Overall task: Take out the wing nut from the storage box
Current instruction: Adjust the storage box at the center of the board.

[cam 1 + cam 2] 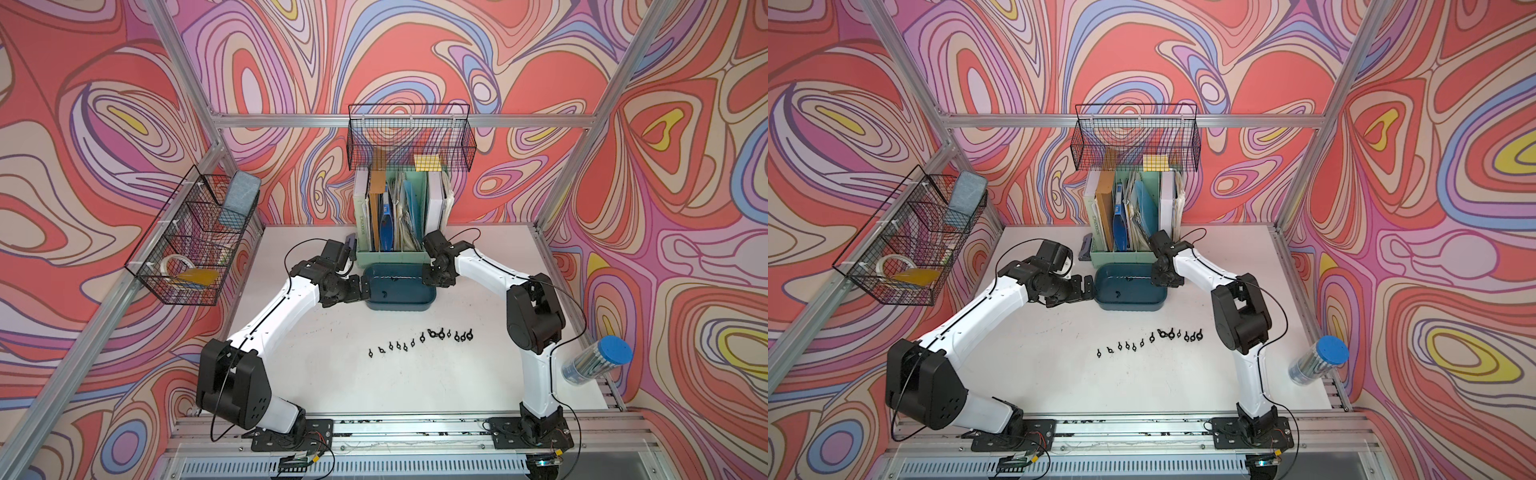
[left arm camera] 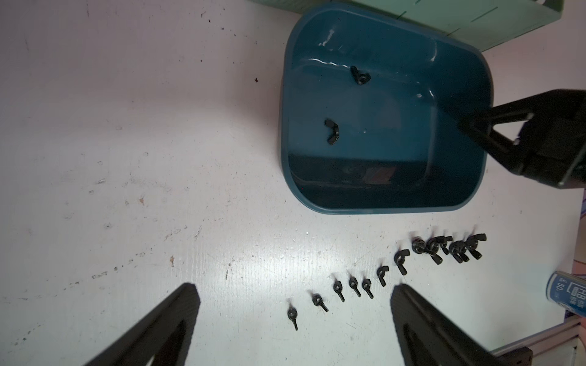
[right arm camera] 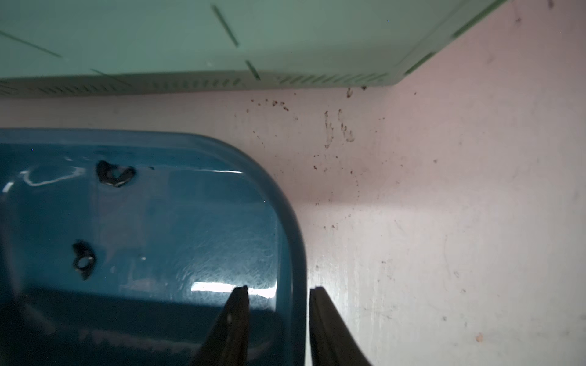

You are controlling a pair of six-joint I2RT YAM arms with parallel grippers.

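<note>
The storage box [image 1: 400, 305], a shallow dark teal tub, sits just in front of the file holder. Two black wing nuts lie on its floor: one wing nut [image 2: 361, 75] near the far wall, the other wing nut [image 2: 332, 131] towards the middle; both also show in the right wrist view. My left gripper [image 2: 294, 288] is open and empty, just outside the box's left end [image 1: 360, 286]. My right gripper [image 3: 280, 287] straddles the box's right wall, one finger inside and one outside. Its jaws are narrow, with a gap still showing at the inner finger [image 3: 241, 304].
Several wing nuts [image 1: 419, 338] lie in a curved row on the white table in front of the box. A mint-green file holder [image 1: 390, 254] stands directly behind it. A pencil tube [image 1: 596, 359] stands at the right edge. Wire baskets hang on the left wall [image 1: 187, 249] and on the back rail [image 1: 409, 141].
</note>
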